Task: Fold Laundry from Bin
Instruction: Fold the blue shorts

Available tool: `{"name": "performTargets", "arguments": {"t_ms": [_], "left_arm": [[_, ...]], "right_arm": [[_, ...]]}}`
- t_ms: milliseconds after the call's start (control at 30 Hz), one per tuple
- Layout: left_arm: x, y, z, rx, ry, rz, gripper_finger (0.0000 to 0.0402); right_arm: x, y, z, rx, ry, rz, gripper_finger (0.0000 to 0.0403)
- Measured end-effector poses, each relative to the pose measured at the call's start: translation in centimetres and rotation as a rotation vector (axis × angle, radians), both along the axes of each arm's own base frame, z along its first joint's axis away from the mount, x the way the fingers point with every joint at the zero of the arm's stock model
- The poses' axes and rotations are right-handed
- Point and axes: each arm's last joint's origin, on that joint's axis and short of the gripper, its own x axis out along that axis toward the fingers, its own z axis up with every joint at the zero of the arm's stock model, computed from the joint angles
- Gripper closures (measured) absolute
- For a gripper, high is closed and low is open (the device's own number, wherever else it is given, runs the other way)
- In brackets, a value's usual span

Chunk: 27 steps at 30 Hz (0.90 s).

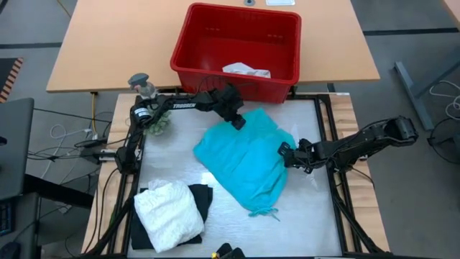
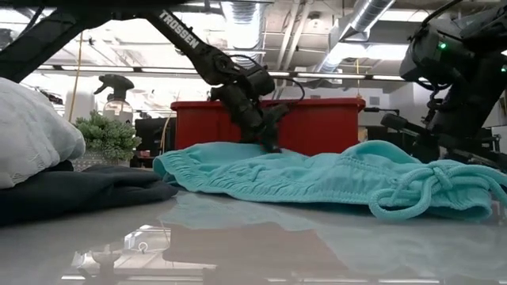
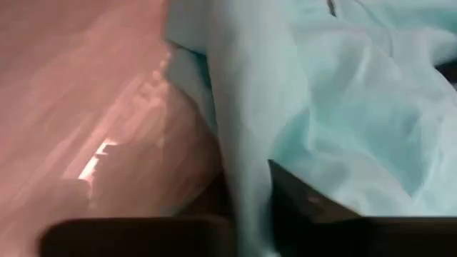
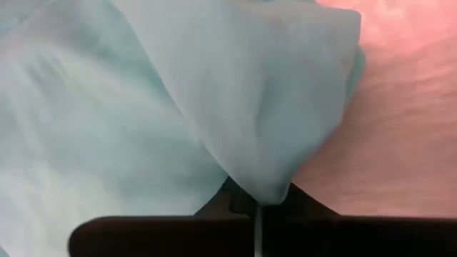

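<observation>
Claws, left point(image 1: 238, 124) and right point(image 1: 285, 151), pinch teal garment point(image 1: 244, 162) edges.

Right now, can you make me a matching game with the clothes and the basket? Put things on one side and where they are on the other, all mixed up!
Things:
1. teal garment
2. white lacy garment
3. black garment
4. red bin

Places:
A. under the white lacy one, at the table's near left corner
B. spread in the middle of the table, pinched by both grippers
C. at the table's far edge, with a white cloth inside
D. folded on top of the black one

Pairs: 1-B, 2-D, 3-A, 4-C
</observation>
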Motion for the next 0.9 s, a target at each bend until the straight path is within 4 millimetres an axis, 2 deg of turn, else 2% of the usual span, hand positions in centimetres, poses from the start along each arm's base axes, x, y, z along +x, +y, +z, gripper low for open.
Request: {"name": "performTargets", "arguments": {"t_ms": [67,167,233,367,567,700,900], "left_arm": [[0.1,-0.2,-0.7,-0.023,-0.013,-0.032,0.0386],[0.4,-0.6,-1.7,-0.038,0.027,-0.062,0.0399],[0.5,-0.7,-1.2,-0.077,0.013,-0.091,0.0401],[-0.1,-0.9,1.8,-0.198,-0.087,-0.179,0.0401],[-1.9,-1.6,8.6,-0.124,-0.216,-0.19,0.0401],[-3.7,-1.2,12.5,-0.011,-0.292,-0.149,0.0401],[-6.4,0.4,17.0,0.222,-0.413,-0.077,0.0401]], "right_arm": [[0.2,0.0,0.1,-0.011,-0.008,0.028,0.0384],[0.6,0.0,0.4,-0.04,-0.025,0.055,0.0384],[1.0,-0.1,0.9,-0.073,-0.032,0.062,0.0384],[2.1,-0.2,3.5,-0.182,-0.078,0.099,0.0384],[2.0,-0.9,8.5,-0.345,-0.06,0.111,0.0384],[0.7,-1.8,12.6,-0.45,0.008,0.135,0.0384],[-2.0,-3.4,19.7,-0.657,0.084,0.193,0.0384]]}}
